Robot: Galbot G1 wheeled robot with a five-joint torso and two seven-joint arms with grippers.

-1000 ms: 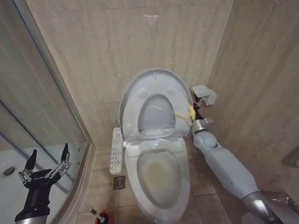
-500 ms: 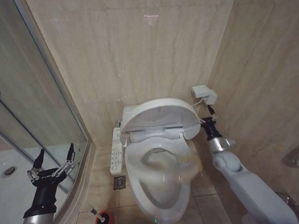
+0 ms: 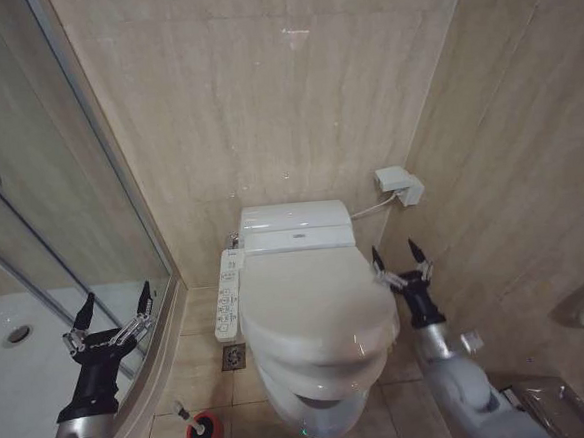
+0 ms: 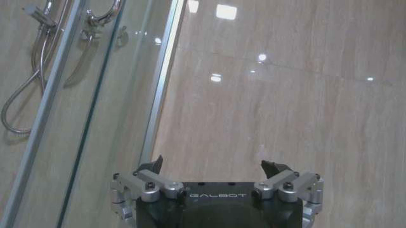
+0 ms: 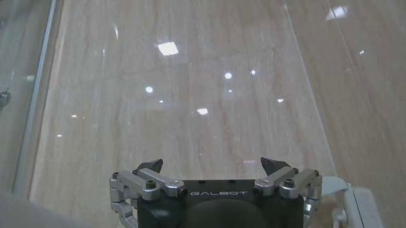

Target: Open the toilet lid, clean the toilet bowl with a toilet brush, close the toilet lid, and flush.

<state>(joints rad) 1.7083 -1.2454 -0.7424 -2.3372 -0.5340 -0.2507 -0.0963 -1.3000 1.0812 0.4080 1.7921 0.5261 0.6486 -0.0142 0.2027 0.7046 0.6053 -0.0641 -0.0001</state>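
The toilet lid (image 3: 313,303) is nearly down, a glossy white oval covering the seat. It hides the inside of the toilet bowl, and the seat and the bowl's white front show under the lid's front. My right gripper (image 3: 400,264) is open and points up just off the lid's right edge, holding nothing; in the right wrist view that gripper (image 5: 212,164) faces bare wall tile. The toilet brush (image 3: 189,418) stands in its red holder (image 3: 204,436) on the floor left of the toilet. My left gripper (image 3: 113,314) (image 4: 216,166) waits open by the shower glass.
A button panel (image 3: 227,296) juts from the toilet's left side, above a floor drain (image 3: 234,357). A glass shower door (image 3: 80,194) and white shower tray (image 3: 20,343) close off the left. A small wall box (image 3: 398,184) with a cable hangs right of the tank. A shower hose (image 4: 25,95) hangs behind the glass.
The lid and seat have swung from upright down over the bowl. My right gripper moved from the raised lid's edge to beside the closing lid. The left gripper barely moved.
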